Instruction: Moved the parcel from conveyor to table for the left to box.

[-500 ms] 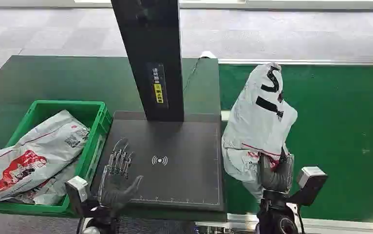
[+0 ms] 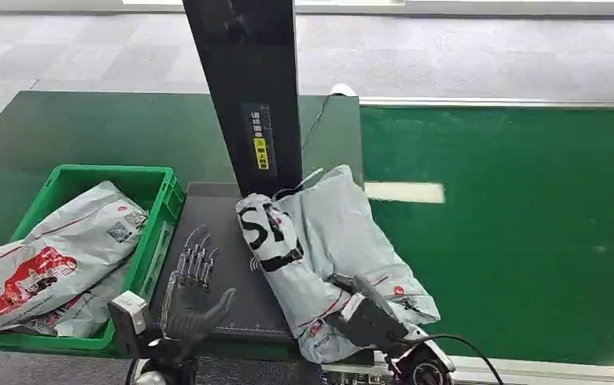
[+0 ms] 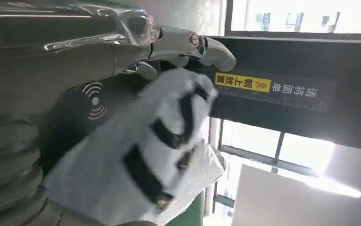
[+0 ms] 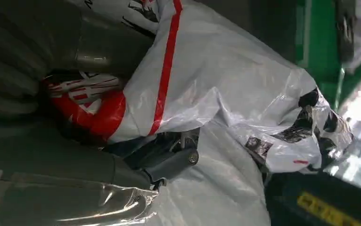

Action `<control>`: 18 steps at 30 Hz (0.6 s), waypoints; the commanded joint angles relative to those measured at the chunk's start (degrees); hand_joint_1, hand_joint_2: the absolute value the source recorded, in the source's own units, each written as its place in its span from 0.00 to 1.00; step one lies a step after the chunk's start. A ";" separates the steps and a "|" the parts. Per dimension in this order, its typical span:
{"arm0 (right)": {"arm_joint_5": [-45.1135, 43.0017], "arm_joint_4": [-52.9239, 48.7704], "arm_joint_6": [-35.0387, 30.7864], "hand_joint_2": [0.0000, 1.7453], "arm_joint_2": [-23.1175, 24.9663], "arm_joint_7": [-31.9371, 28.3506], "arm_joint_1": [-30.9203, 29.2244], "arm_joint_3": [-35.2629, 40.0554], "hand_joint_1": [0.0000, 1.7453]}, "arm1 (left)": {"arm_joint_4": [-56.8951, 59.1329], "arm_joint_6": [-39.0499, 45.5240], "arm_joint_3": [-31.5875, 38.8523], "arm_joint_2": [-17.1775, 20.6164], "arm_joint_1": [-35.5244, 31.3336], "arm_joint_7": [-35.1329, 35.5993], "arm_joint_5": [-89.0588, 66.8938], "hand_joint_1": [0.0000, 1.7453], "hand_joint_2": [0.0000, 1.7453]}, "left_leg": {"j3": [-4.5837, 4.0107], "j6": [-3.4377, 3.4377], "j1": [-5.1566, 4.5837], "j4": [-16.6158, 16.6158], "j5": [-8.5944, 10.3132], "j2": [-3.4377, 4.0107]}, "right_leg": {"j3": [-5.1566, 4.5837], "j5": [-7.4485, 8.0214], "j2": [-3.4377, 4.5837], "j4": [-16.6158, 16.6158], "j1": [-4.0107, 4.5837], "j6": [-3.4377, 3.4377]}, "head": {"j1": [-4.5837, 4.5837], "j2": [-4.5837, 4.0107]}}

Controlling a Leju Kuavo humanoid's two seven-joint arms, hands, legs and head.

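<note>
Head view shows the grey parcel [image 2: 320, 249] held up over the dark scanner table [image 2: 216, 233], leaning a little over the table's right edge toward the green conveyor [image 2: 528, 216]. The parcel has black letters on its far-left end and a red stripe near the robot. The right hand [image 2: 368, 317] is at the near end of the parcel; in the right wrist view its thumb and dark fingers [image 4: 169, 160] are closed around the plastic, with the red print pressed into the palm, so I judge it is holding the parcel. The left hand [image 2: 191, 293] hovers over the left part of the table with fingers spread apart and nothing inside; in the left wrist view its silver fingers [image 3: 169, 40] reach out above the parcel, and I cannot tell if they touch it. The green box [image 2: 159, 192] stands just beside the table on the left, with other printed bags [image 2: 63, 257] already inside. In my judgement the first part, from conveyor to table, is almost done: the parcel is still in the air over the table and the right hand has not released it. What is left is the setting down and release, and then the left hand must take the parcel and put it into the box
</note>
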 commanded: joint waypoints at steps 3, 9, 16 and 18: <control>0.32 8.99 8.69 1.00 -5.06 -5.68 -3.97 8.68 1.00 | 2.83 1.03 3.56 0.16 -2.13 -0.26 0.24 0.00 1.00 | 0.11 -0.01 0.05 -0.06 0.03 0.06 | 0.10 0.05 0.08 -0.10 0.05 -0.04 | 0.00 0.00; -1.15 8.26 9.60 1.00 -4.80 -7.77 -5.07 7.42 1.00 | 1.40 2.00 4.60 0.04 -0.74 -0.42 0.56 0.00 1.00 | 0.13 0.00 0.08 -0.05 0.02 0.08 | 0.09 0.07 0.12 -0.13 0.08 -0.05 | 0.00 0.00; -5.25 6.91 7.49 1.00 -1.27 -7.56 -4.70 1.97 0.21 | -1.20 2.46 5.05 -0.65 1.82 -0.75 0.30 0.00 1.00 | 0.09 0.01 0.04 -0.02 0.00 0.12 | 0.06 0.05 0.16 -0.06 0.04 -0.03 | 0.00 0.00; -8.05 6.14 8.36 1.00 -1.23 -8.39 -4.87 0.51 0.00 | -1.36 2.28 4.67 -0.77 1.89 -0.79 0.07 0.00 1.00 | 0.09 0.00 0.01 0.00 -0.01 0.09 | 0.06 0.02 0.10 -0.02 0.01 -0.02 | 0.02 0.00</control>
